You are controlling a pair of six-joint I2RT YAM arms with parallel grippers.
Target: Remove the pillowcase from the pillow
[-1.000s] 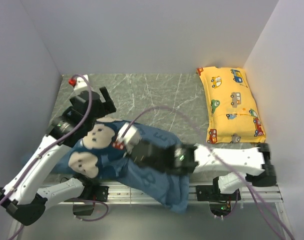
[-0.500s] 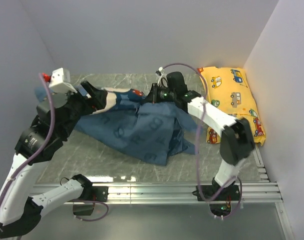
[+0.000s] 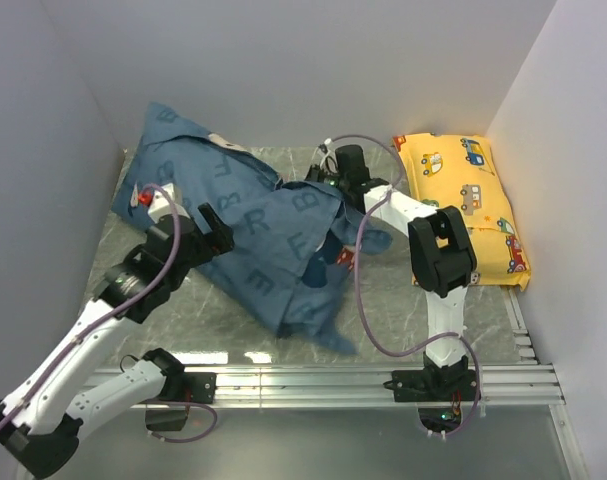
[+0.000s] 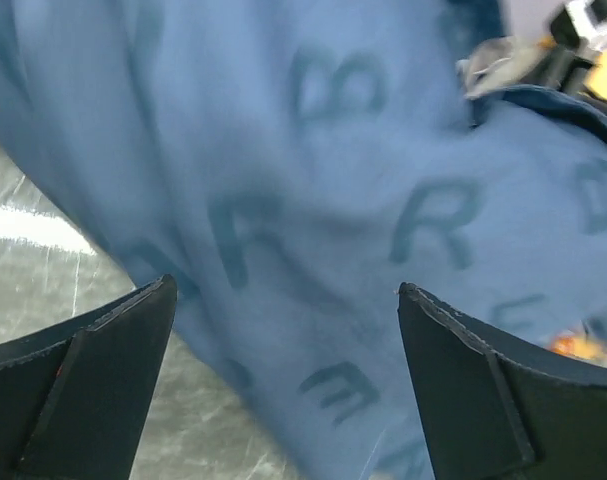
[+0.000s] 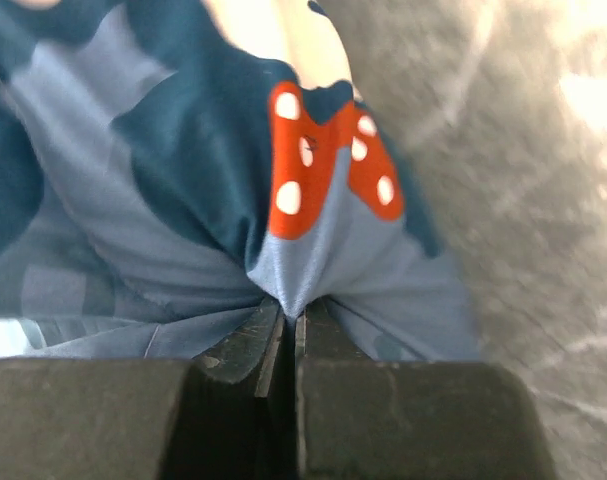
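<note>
- From above, we see the pillowcase (image 3: 253, 215) lying in a broad diagonal, from the upper left corner by the wall down to the lower middle of the table (image 3: 403, 300). Its dark letters face up.
- That view shows the right gripper (image 3: 326, 180) at the cloth's upper right edge, but its fingers are too small there to read.
- The right wrist camera settles it: the right gripper (image 5: 283, 320) is pressed closed, a pinched fold of the pillowcase (image 5: 183, 200) caught between its fingers. A red white-dotted bow (image 5: 328, 160) sits just above the pinch, and bare marbled table (image 5: 503, 150) fills the right of that frame.
- In the overhead view the left gripper (image 3: 198, 232) sits at the cloth's lower left edge.
- The left wrist camera shows the left gripper (image 4: 285, 290) spread wide with nothing in it. Lettered blue cloth (image 4: 333, 200) fills the view beyond its fingers (image 4: 93, 390), and a strip of table (image 4: 43, 230) shows at the left.
- The overhead view shows the yellow car-print pillow (image 3: 463, 210), lying along the right wall just beside the right arm.
- A purple cable (image 3: 358, 290) loops down past the right arm over the table.
- The draped cloth covers whatever lies beneath it in all three views.
</note>
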